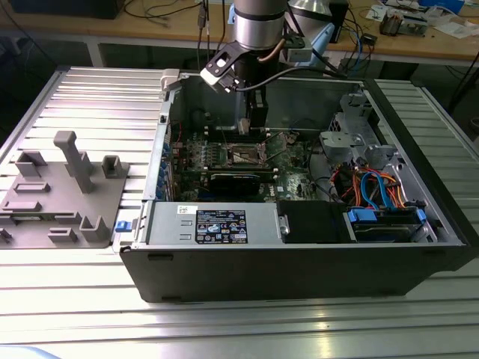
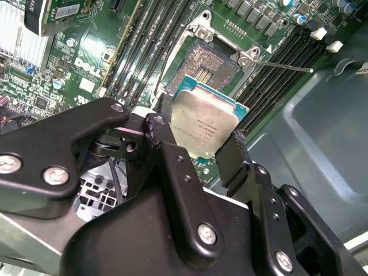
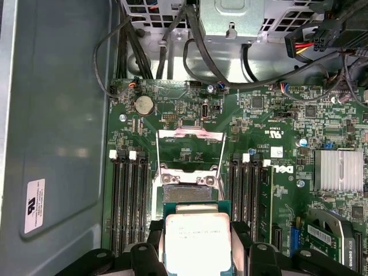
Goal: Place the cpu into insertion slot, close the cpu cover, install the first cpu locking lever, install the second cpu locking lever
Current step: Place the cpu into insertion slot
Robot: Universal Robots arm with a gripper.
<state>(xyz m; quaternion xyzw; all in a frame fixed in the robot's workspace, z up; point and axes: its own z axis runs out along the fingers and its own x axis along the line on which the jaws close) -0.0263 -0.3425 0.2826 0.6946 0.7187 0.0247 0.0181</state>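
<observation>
Presently the arm reaches down into the open computer case [image 1: 299,269], which lies on the ribbed metal tabletop [image 1: 75,299]. In the exterior view the claw [image 1: 256,129] hangs just above the green board, at about 12 o'clock from the insertion slot [image 1: 245,155].

In both wrist views the claw [image 2: 201,126] [image 3: 197,230] is pinching the cpu [image 2: 204,129] [image 3: 196,244]. Its two black fingers [image 2: 233,155] [image 3: 155,238] press on opposite edges of the chip, and the dull silver top faces the cameras. The cpu is held in the air, near the insertion slot [image 2: 210,63] [image 3: 190,192] but not in it. The brownish contact field of the slot lies uncovered.

In the first wrist view the cpu cover [image 3: 190,134] stands swung open on the far side of the slot from the chip. Through its square window the green board shows. In the second wrist view one thin locking lever [image 2: 284,66] sticks out sideways from a corner of the slot frame, over the black memory slots [image 2: 276,54].

In the exterior view a grey box with a label [image 1: 217,224] sits at 6 o'clock from the slot, and a long black card [image 1: 236,179] lies between them. Blue and orange cables [image 1: 374,187] lie at about 4 o'clock from the slot. A grey holder with pegs [image 1: 67,187] rests on the tabletop at 9 o'clock from the case, apart from it.
</observation>
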